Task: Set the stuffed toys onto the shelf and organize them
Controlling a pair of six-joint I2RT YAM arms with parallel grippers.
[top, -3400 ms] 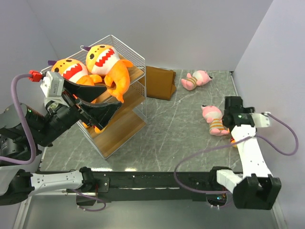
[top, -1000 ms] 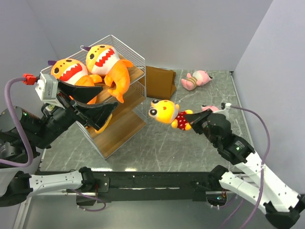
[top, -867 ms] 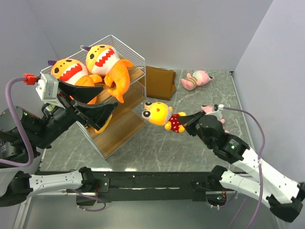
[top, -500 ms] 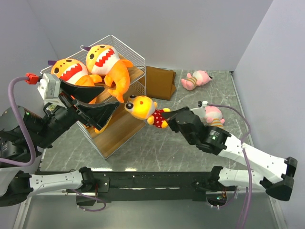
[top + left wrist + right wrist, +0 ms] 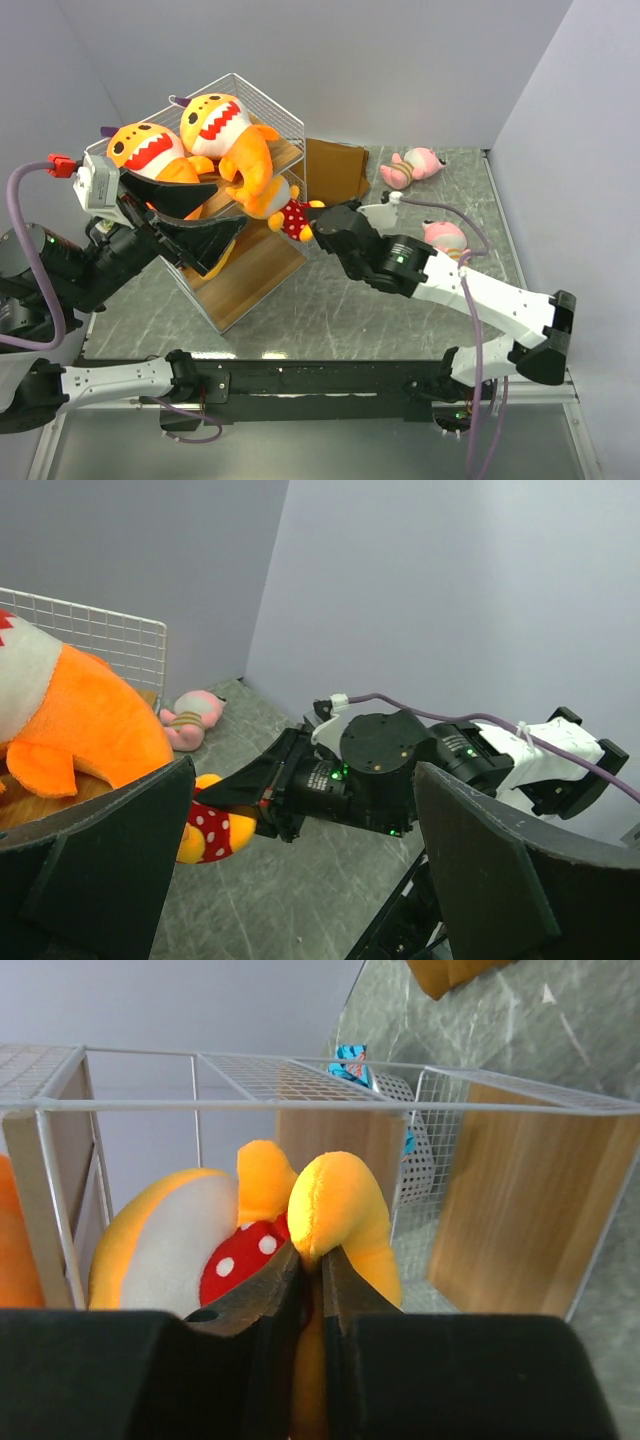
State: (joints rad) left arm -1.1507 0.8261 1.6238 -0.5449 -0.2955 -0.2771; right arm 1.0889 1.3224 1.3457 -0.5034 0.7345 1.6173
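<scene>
The right gripper (image 5: 316,222) pinches the red-dotted toy (image 5: 292,215) at the open side edge of the shelf (image 5: 252,270). The left gripper (image 5: 235,204) gapes wide beside the shelf.

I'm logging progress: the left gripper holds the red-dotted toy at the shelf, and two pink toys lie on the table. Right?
Wrong arm: the right gripper holds the red-dotted toy at the shelf, as the top external view shows. Two pink toys do lie on the table.

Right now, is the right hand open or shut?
Shut on the dotted toy: the right hand pinches its orange limb, no gap, in the wrist view.
</scene>
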